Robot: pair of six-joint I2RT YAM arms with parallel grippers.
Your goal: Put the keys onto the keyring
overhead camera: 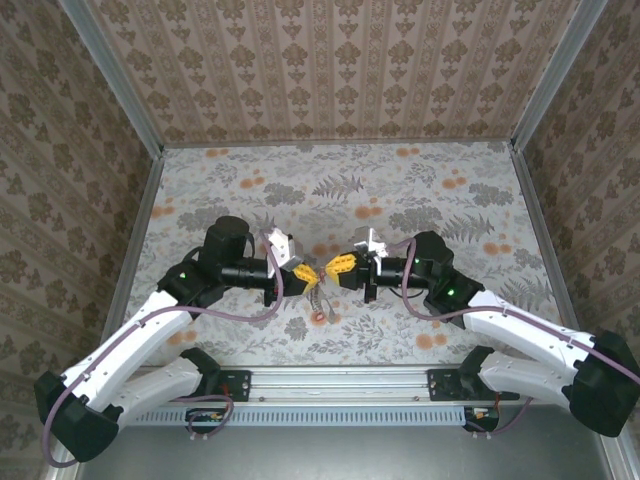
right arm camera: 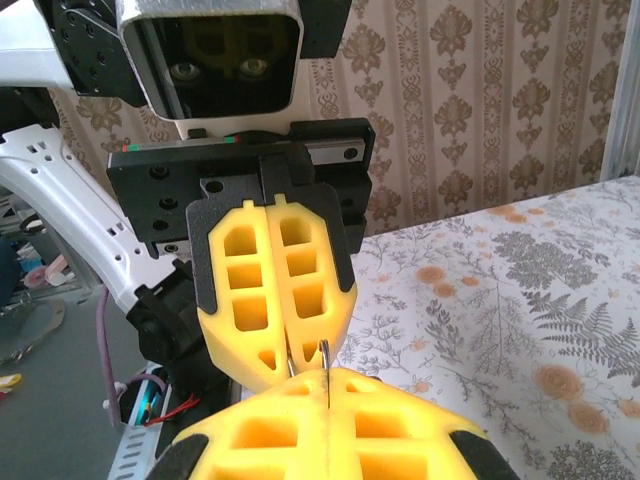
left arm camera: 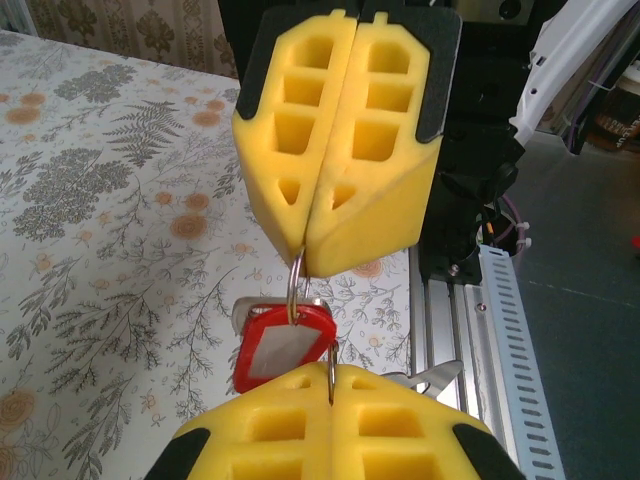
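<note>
Supervisor: Arms, how do they sit?
Operator: From my overhead feed, both reach out from the rail, forearms turned inward, so the left gripper and right gripper meet tip to tip above the near middle of the table.
Supervisor: Fingers?
Operator: Both pairs of yellow fingers are pressed together, each clamped on a separate ring.
Supervisor: Surroundings?
Operator: I see a cloth printed with ferns and orange flowers, brown patterned wallpaper on three sides, metal posts at the corners.
Supervisor: Which way do the rings lie?
Operator: They stand on edge between one gripper and the other, left to right across the table, off the cloth. The red key tag hangs from the right gripper's ring between the tips, face flat toward my left wrist camera. A metal piece shows beside the left fingers; I cannot tell what it is.
</note>
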